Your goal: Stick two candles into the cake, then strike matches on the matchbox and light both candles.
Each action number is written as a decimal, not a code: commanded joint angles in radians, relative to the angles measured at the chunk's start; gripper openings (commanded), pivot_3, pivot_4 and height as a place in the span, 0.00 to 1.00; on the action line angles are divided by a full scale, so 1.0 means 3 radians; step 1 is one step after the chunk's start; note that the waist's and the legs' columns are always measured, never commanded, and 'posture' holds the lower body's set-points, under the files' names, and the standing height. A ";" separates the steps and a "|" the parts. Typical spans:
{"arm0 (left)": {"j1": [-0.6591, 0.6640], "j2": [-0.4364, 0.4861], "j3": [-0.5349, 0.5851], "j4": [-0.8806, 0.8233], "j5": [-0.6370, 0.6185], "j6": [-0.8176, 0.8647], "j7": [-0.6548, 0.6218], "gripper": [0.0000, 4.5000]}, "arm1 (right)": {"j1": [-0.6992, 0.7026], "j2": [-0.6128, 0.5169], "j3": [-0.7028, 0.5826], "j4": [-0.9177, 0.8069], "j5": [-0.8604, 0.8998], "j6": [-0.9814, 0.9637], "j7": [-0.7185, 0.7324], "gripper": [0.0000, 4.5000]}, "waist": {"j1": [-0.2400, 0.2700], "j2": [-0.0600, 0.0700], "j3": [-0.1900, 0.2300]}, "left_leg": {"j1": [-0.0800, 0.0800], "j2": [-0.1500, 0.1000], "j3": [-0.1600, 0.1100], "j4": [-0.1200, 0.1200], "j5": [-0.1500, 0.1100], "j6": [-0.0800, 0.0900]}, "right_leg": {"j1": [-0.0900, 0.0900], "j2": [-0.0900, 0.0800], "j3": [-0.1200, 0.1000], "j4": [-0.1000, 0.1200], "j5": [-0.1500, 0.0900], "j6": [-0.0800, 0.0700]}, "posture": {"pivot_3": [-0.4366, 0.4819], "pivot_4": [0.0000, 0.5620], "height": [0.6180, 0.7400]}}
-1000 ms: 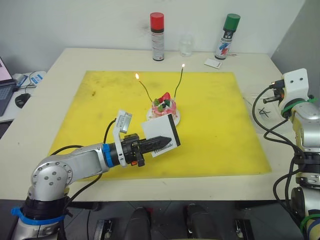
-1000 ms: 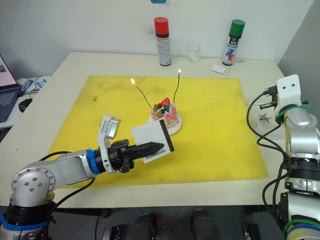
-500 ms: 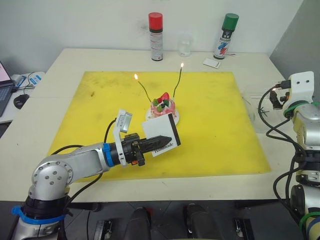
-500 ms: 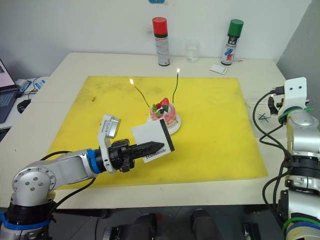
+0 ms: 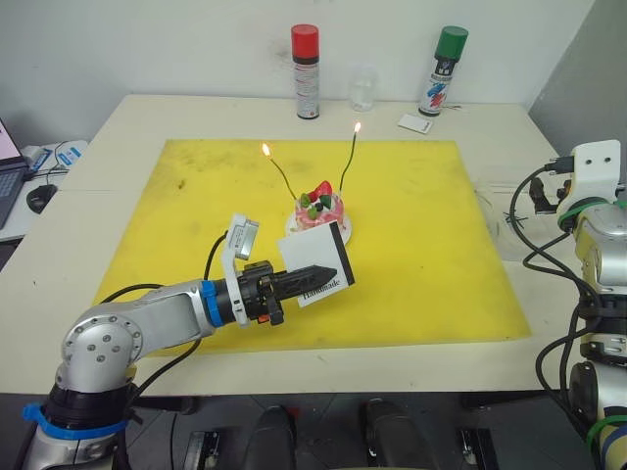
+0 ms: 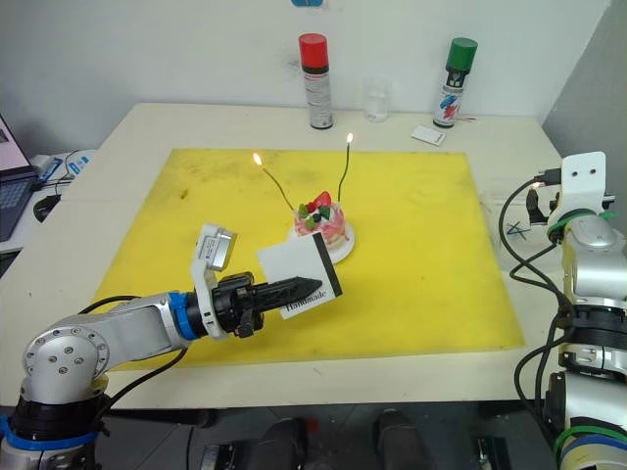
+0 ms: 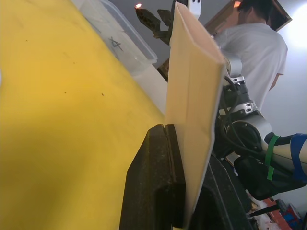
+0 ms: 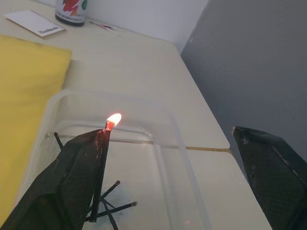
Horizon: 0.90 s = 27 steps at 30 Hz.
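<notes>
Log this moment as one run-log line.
candles: both lit in cake | left gripper: shut on matchbox | right gripper: open, burning match on one finger, over clear tray

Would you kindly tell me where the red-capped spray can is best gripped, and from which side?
Around the mid body of the red-capped spray can, coming in level from the robot's side: it stands upright and is a slim cylinder, so two fingers can close across it.

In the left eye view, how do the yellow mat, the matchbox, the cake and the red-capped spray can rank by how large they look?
1. Yellow mat, by far the largest.
2. Matchbox, held in the left tool, nearer the camera.
3. Red-capped spray can and cake look about alike; the can stands farther away, so I do not rank them.
</notes>
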 commanded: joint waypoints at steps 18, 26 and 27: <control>-0.0041 0.0026 -0.0022 -0.0083 -0.0083 -0.0036 -0.0027 0.00 | -0.0199 0.0304 -0.0628 -0.0218 0.0529 0.0691 -0.0447 0.99 | 0.0001 0.0001 0.0000 | -0.0001 0.0000 0.0000 0.0000 0.0000 0.0000 | 0.0000 0.0000 -0.0001 -0.0001 0.0001 0.0000 | 0.48 0.27 1.00; -0.0044 0.0030 -0.0021 -0.0077 -0.0093 -0.0033 -0.0026 0.00 | -0.0141 0.0233 -0.0442 -0.0247 0.0493 0.0555 -0.0305 0.99 | 0.0000 0.0001 0.0000 | 0.0000 0.0000 0.0000 0.0000 0.0000 0.0001 | 0.0000 0.0000 0.0000 0.0000 0.0001 0.0001 | 0.48 0.27 1.00; -0.0044 0.0030 -0.0021 -0.0078 -0.0092 -0.0034 -0.0025 0.00 | -0.0128 0.0217 -0.0414 -0.0247 0.0478 0.0559 -0.0288 0.99 | 0.0000 0.0001 0.0000 | 0.0000 0.0000 0.0000 0.0000 0.0000 0.0001 | 0.0000 0.0000 0.0000 0.0000 0.0001 0.0001 | 0.48 0.27 1.00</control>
